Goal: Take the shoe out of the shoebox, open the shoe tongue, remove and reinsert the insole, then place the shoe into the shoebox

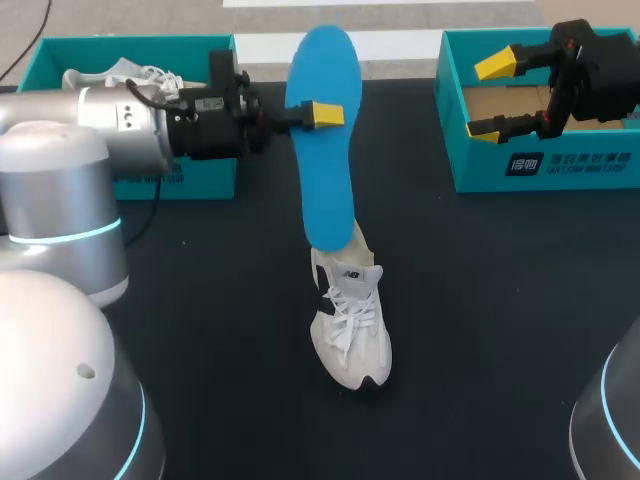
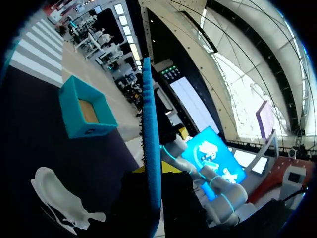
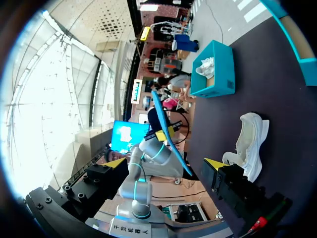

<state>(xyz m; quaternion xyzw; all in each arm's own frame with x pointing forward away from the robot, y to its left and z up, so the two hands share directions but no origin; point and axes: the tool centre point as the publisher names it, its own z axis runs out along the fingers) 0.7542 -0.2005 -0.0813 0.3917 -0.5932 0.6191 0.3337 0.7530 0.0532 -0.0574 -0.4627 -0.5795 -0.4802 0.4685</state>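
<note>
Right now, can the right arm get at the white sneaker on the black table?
Probably yes: the right gripper is open and empty, and only bare table lies between it and the white sneaker. The flat blue insole in the left gripper hangs over its heel only.

A dark, matte worktop (image 1: 500,330) carries at its far left corner a teal open-topped box (image 1: 205,178) with dark print on its near wall, and inside it lies a second white sneaker (image 1: 135,72), laces showing above the rim
</note>
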